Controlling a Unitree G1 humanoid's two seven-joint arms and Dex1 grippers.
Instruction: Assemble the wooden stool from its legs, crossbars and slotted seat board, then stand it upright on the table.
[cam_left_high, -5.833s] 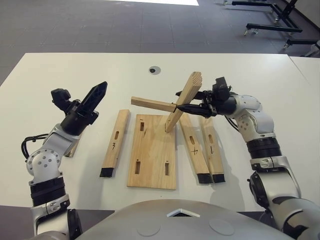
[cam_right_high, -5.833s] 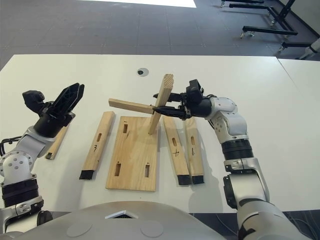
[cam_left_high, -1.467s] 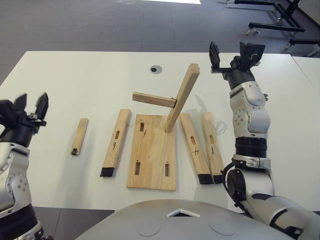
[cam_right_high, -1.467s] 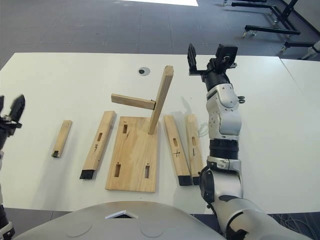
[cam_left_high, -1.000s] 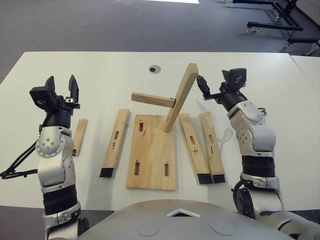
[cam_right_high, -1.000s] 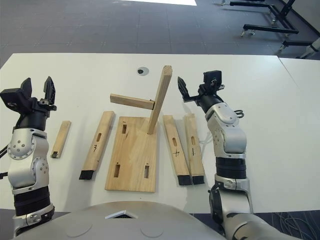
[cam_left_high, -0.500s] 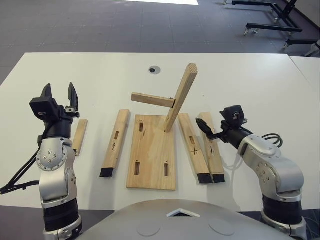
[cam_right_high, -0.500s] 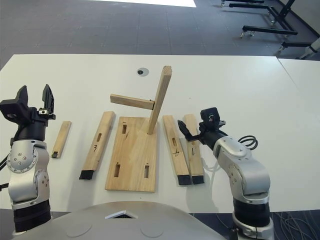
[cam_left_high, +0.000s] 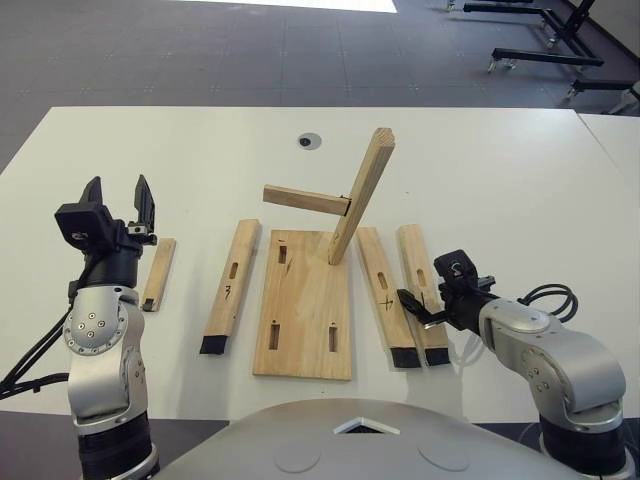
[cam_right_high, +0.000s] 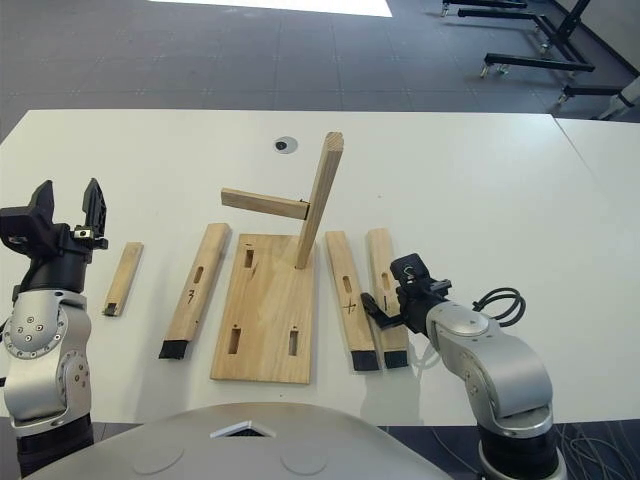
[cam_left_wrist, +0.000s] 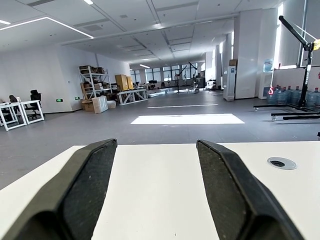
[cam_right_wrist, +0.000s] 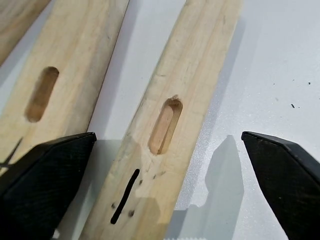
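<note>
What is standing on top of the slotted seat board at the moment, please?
One leg stands tilted at the seat board, in its far right corner, a crossbar jutting leftward from it. Its tip in the slot is hidden. Three slots are empty.

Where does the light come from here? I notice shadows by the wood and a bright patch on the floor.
Left wrist view: ceiling strip lights overhead, and a bright patch glaring on the floor. Right wrist view: the right tool throws soft shadows onto the white table beside the slotted leg. Left eye view: the leaning leg casts only a faint shadow.
</note>
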